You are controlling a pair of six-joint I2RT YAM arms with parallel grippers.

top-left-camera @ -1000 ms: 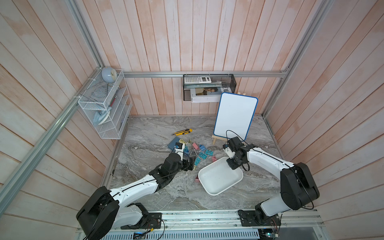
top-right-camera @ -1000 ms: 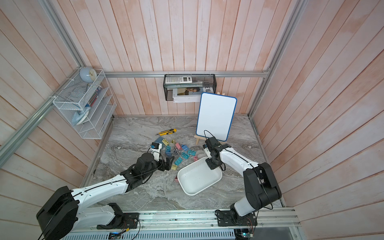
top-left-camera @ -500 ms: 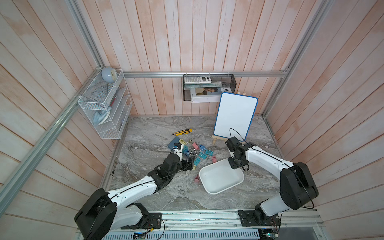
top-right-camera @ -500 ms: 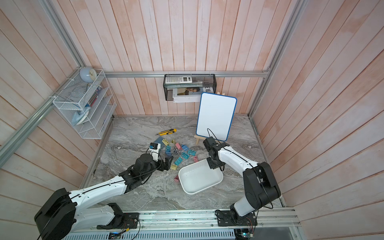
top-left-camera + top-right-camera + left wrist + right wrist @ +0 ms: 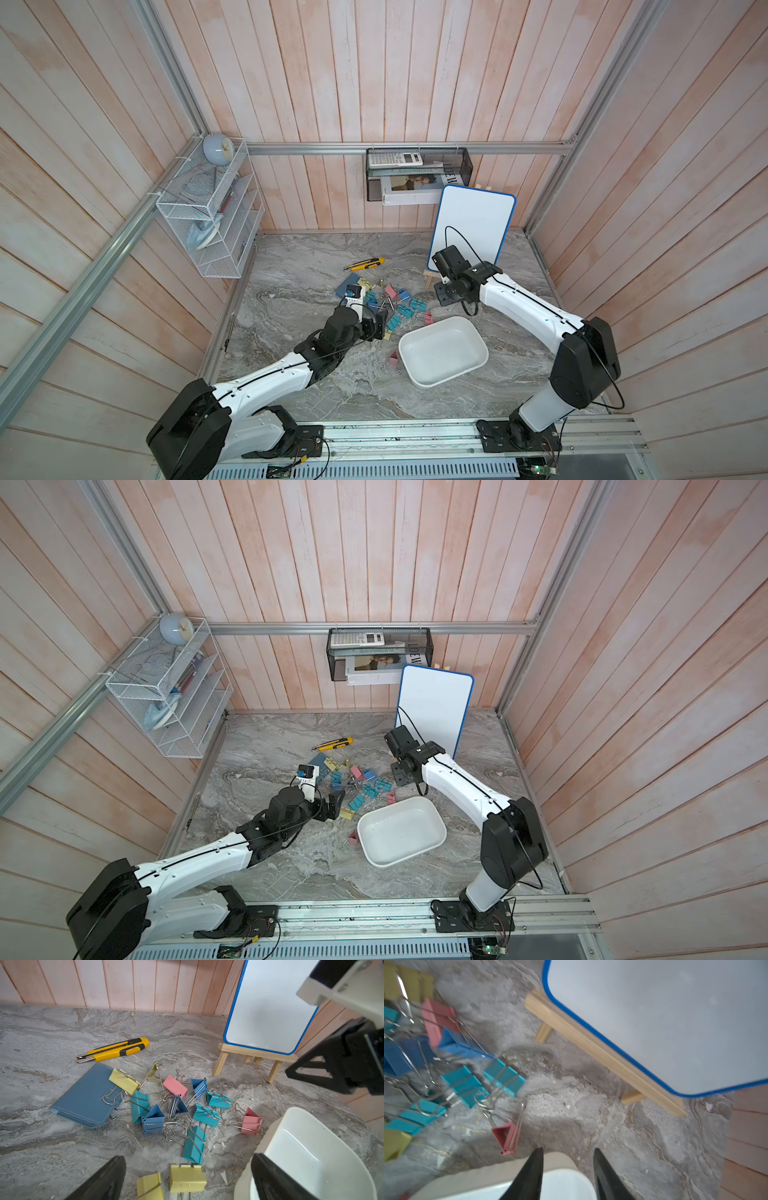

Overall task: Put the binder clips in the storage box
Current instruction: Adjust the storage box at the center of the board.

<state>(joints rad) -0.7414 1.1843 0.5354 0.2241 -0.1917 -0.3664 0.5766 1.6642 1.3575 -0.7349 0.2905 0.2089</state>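
Fingers (image 5: pixel 108 1178) of L gripper (image 5: pixel 186 1159) spread wide, empty; yellow binder clips (image 5: pixel 187 1178) between them, beside storage box (image 5: pixel 311 1147). R gripper (image 5: pixel 568 1149) half-open, empty, raised clear of the box, beyond its back edge.

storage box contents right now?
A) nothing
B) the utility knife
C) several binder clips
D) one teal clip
A: in both top views the storage box shows only bare white floor, and the binder clips all lie outside it.
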